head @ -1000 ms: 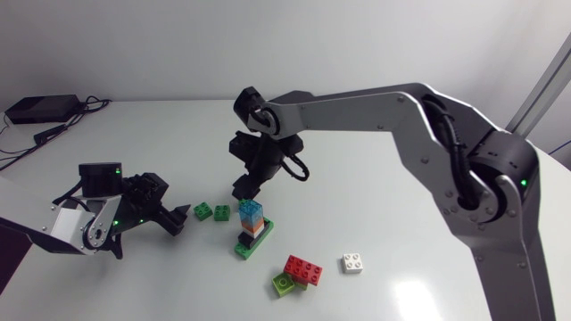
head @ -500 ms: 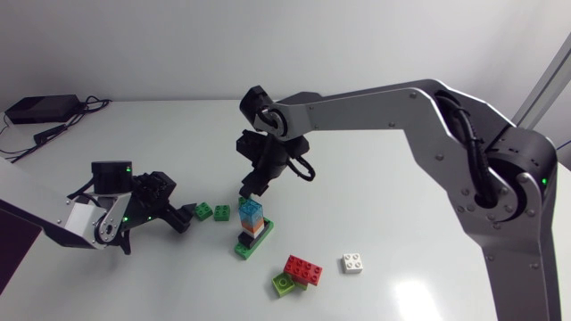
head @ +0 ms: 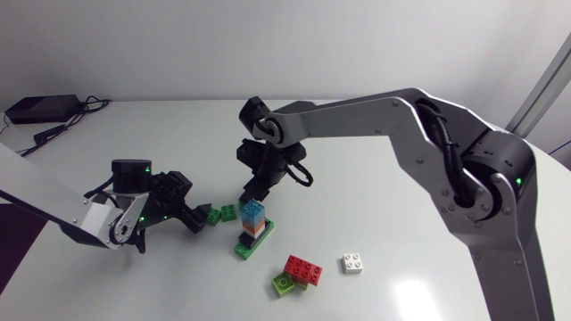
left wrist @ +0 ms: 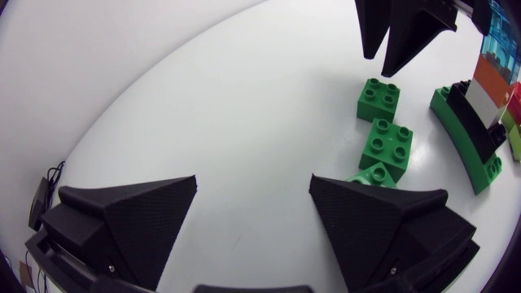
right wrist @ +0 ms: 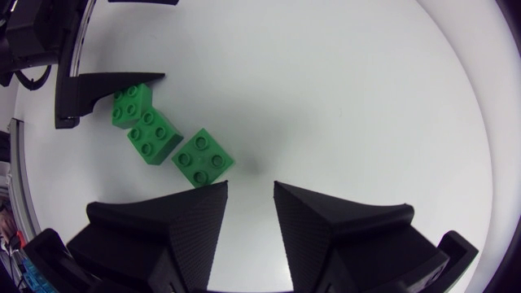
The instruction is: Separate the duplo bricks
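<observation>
- Left gripper [left wrist: 254, 183]: fingers spread wide, holding nothing, with only table [left wrist: 203, 106] between them.
- Two green bricks [left wrist: 389, 142] lie just ahead of its one finger. That fingertip half hides a third green piece [left wrist: 373, 173], and I cannot tell whether the two touch.
- In the head view that third piece shows beside the left gripper's fingertip.
- Right gripper [right wrist: 251, 189]: fingers close together with a narrow gap and nothing in it. It hangs just behind the stack.
- In the left wrist view the stack [left wrist: 476, 122] is cut off at the edge.
- Red brick [head: 303, 267] lies partly over a lime brick [head: 284, 283], hiding part of it.
- White brick [head: 353, 263] sits alone, apart from the rest.
</observation>
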Robot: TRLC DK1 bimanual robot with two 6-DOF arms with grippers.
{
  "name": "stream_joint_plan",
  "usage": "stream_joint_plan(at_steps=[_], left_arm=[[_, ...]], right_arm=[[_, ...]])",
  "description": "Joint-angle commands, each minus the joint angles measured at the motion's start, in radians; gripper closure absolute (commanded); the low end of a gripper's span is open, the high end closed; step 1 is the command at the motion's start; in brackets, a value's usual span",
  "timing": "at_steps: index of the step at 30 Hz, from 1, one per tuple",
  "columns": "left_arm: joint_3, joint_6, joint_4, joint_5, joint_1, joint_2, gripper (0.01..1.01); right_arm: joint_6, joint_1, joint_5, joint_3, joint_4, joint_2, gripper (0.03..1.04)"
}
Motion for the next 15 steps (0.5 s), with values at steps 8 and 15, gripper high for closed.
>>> stream_joint_plan(at_steps=[8,15], left_arm=[[-0.011,-0.024,0.003,-0.010,0.021,-0.059,0.059],[-0.046,-0.040,0.000,-0.010,0.041,-0.170,0.056]], right_arm=[[-0.021,0.022,-0.097,0.077,-0.052,0.054,0.63],[-0.018,0.008,-0.079,0.058,-0.037,0.019,0.62]])
